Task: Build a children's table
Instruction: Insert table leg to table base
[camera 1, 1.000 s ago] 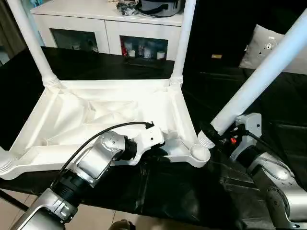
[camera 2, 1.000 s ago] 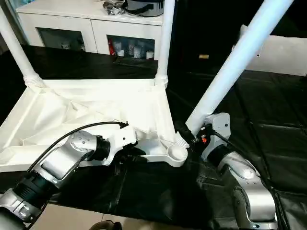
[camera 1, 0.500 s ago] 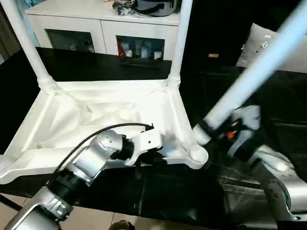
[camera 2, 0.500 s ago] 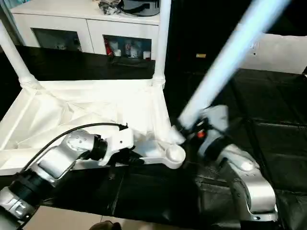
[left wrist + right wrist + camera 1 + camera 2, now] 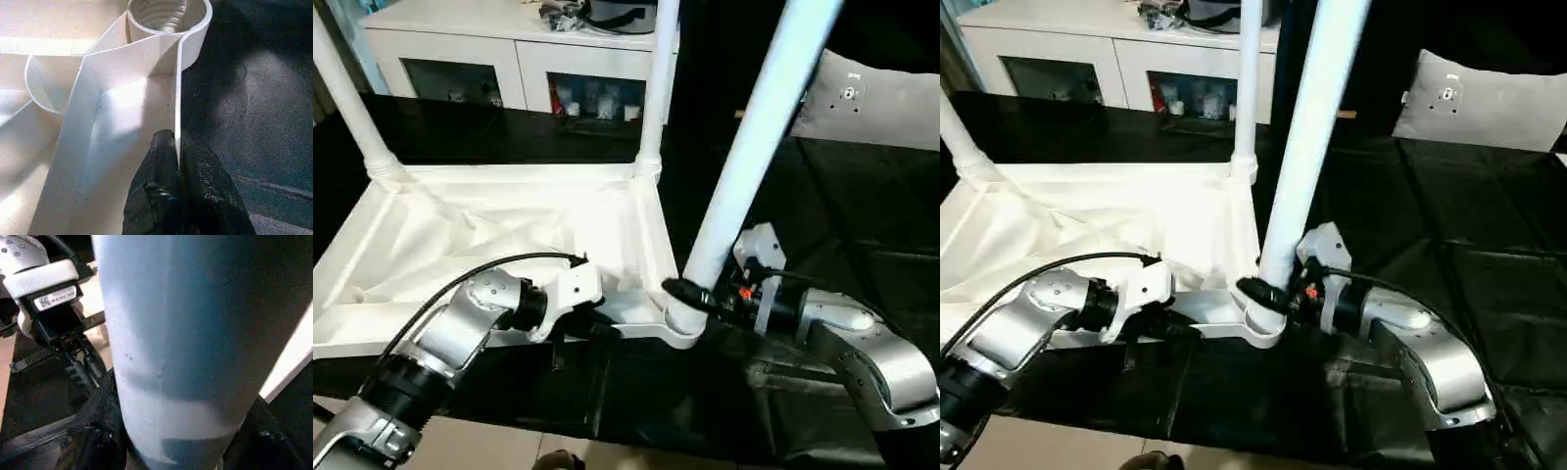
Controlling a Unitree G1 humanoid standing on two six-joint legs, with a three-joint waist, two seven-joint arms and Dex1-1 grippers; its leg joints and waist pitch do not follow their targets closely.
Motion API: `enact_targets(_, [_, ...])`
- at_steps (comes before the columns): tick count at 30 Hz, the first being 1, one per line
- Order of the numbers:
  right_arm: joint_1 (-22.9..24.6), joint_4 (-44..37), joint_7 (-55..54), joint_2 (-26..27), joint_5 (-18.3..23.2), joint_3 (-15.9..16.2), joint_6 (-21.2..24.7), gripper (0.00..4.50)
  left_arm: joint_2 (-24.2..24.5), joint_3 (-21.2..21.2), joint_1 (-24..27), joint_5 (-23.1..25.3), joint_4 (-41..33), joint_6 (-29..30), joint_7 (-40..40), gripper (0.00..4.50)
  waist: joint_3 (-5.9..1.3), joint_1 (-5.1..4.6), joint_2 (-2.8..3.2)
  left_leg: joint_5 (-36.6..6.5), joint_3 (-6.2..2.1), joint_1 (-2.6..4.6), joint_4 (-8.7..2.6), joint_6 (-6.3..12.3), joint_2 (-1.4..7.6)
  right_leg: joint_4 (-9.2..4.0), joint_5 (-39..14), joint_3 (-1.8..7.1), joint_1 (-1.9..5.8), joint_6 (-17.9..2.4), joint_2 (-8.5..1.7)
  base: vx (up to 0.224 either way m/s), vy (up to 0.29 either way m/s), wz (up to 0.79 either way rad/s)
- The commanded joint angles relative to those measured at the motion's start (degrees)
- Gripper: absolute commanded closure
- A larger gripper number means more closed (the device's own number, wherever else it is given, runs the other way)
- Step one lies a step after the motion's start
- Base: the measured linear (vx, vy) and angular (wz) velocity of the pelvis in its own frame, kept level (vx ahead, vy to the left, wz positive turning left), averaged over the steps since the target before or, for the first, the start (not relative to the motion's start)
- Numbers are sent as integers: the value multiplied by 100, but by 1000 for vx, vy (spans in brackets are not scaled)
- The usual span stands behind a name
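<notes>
The white table top [image 5: 499, 235] lies upside down on the black cloth. Two white legs [image 5: 654, 88] [image 5: 347, 93] stand in its far corner sockets. My right gripper [image 5: 690, 294] is shut around the lower end of another leg [image 5: 754, 147], which stands almost upright. The foot of this leg sits at the near right corner socket [image 5: 680, 328]; how deep it sits I cannot tell. In the right wrist view this leg [image 5: 171, 357] runs between my black fingers [image 5: 98, 416]. My left gripper [image 5: 607, 330] is shut on the top's near rim [image 5: 177, 112], close to that socket [image 5: 168, 14].
A white cabinet [image 5: 509, 49] with glass doors stands behind the table, with dark items on top. A grey-white cushion [image 5: 867, 93] lies at the far right on the black cloth [image 5: 803, 225]. The cloth's front edge runs just below my arms.
The right gripper has swung its leg from leaning right to nearly upright and brought its foot onto the near right socket. The left gripper has shut on the rim. The camera shifted.
</notes>
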Motion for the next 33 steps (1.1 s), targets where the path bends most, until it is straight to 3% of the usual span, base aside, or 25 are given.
enact_targets(1, [-117, 17, 95, -54, -104, 139, 35, 258, 50, 181, 18, -6, -46, 22, 118, 450, -336, 60, -42, -1106, -123, 237, -334, 97, 360, -457, -26, 184, 104, -1079, -620, 0, 0, 0])
enact_targets(11, [-281, 577, -10, 85, -556, 405, -349, 258, -12, 149, -36, 40, -34, -39, 52, 450, -334, 63, -34, -1208, -104, 252, -325, 8, 368, -458, -103, 186, 86, -1110, -615, 0, 0, 0])
enact_targets(17, [-330, 752, 24, 176, -429, 336, -309, 258, -3, 179, -66, 57, 14, -80, 52, 450, -321, 51, -32, -1304, -111, 242, -344, -1, 366, -472, -301, 179, 95, -1093, -620, 0, 0, 0])
enact_targets(21, [-281, 855, 120, 369, -89, 98, -241, 258, -27, 197, -101, 50, 65, -77, 51, 450, -334, 55, 6, -1389, -112, 254, -342, -59, 369, -472, -344, 187, 82, -1092, -619, 0, 0, 0])
enact_targets(22, [-256, 900, 91, 434, 20, -18, -224, 258, -37, 205, -109, 42, 77, -68, 55, 450, -337, 54, -8, -1400, -109, 255, -340, -57, 371, -475, -308, 189, 83, -1112, -626, 0, 0, 0])
enact_targets(23, [-229, 949, 66, 494, 123, -130, -220, 258, -48, 214, -118, 32, 94, -61, 56, 450, -338, 59, 32, -1407, -112, 259, -337, -60, 369, -474, -281, 191, 76, -1127, -627, 0, 0, 0])
enact_targets(25, [-129, 1041, 20, 599, 307, -340, -239, 258, -76, 235, -135, 4, 116, -37, 60, 450, -343, 60, 16, -1429, -113, 264, -344, -76, 373, -471, -228, 182, 78, -1144, -611, 0, 0, 0])
enact_targets(31, [223, 1077, 0, 749, 455, -481, -440, 258, -147, 274, -171, -26, 174, -31, 107, 450, -345, 78, 38, -1541, -110, 266, -354, -120, 379, -472, -209, 185, 71, -1162, -626, 0, 0, 0])
enact_targets(32, [477, 1074, -56, 894, 459, -569, -640, 258, -191, 301, -196, -22, 223, -56, 163, 450, -347, 83, 37, -1544, -117, 270, -359, -124, 380, -469, -224, 179, 72, -1160, -623, 0, 0, 0])
enact_targets(33, [496, 1074, -60, 906, 458, -576, -657, 258, -194, 303, -198, -21, 227, -57, 167, 450, -344, 95, 68, -1567, -112, 265, -356, -121, 380, -475, -240, 189, 56, -1150, -630, 0, 0, 0])
